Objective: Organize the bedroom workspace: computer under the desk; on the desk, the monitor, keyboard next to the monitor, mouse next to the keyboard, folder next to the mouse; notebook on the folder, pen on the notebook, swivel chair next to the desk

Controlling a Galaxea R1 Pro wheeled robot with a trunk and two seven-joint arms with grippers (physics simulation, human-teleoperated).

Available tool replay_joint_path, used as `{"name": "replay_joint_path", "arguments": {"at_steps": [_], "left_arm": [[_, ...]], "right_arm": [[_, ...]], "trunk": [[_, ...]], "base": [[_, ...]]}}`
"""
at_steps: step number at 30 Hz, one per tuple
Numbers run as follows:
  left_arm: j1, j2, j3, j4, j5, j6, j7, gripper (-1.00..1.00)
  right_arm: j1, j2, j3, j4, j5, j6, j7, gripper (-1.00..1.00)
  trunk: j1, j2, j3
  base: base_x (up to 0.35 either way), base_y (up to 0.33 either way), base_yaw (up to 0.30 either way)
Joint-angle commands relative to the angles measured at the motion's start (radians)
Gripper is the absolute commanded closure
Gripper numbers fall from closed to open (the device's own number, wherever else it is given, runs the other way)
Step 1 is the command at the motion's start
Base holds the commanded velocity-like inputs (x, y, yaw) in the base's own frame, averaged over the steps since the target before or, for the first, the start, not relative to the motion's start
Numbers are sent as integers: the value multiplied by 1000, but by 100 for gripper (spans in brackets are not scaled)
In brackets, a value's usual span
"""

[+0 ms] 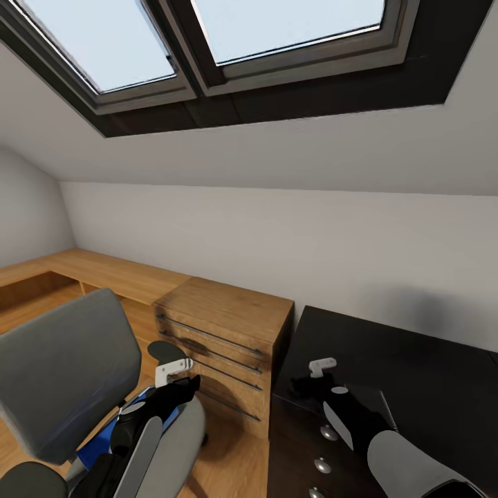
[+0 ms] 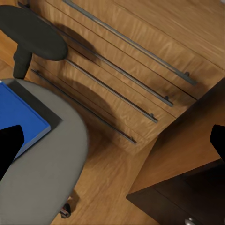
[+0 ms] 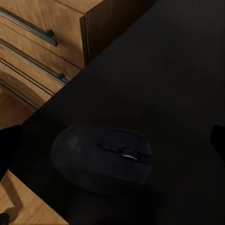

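Head view: your camera faces a grey-white sloped wall with a dark-framed skylight (image 1: 228, 48) above.
Desk: glossy black desk top (image 1: 429, 373) at the right, its black drawer front with round silver knobs (image 1: 325, 431) below the near edge.
Wooden unit: light-wood chest of drawers (image 1: 225, 346) with thin metal bar handles stands just beside the desk's end, against the wall.
Mouse: small black rounded computer mouse (image 3: 101, 157) with a scroll wheel lies on the desk top near its corner, in front of your right gripper (image 1: 308, 384).
Right gripper: fingertips sit at the two edges of the right wrist view, spread wide, nothing between them.
Swivel chair: grey upholstered office chair (image 1: 62, 373) with black armrest (image 2: 33, 33) stands on the wood floor left of the chest.
Folder: flat bright-blue folder (image 2: 18, 117) lies on the chair seat.
Left gripper (image 1: 181, 384): hangs over the seat's edge, fingers wide apart, empty.
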Motion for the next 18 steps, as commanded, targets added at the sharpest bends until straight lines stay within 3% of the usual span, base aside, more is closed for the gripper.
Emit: {"name": "replay_joint_path", "arguments": {"at_steps": [1,18], "left_arm": [[-1,0,-1,-1,11,2,10,-100],[-1,0,-1,-1,10,3,11,-100]], "right_arm": [[-1,-1,6,-2,-10,3,0,-100],[-1,-1,7,-1,-10,-4,-1,-100]], "trunk": [[4,-8,-4],[69,-127,-58]], "base": [[0,0,0],[0,0,0]]}}
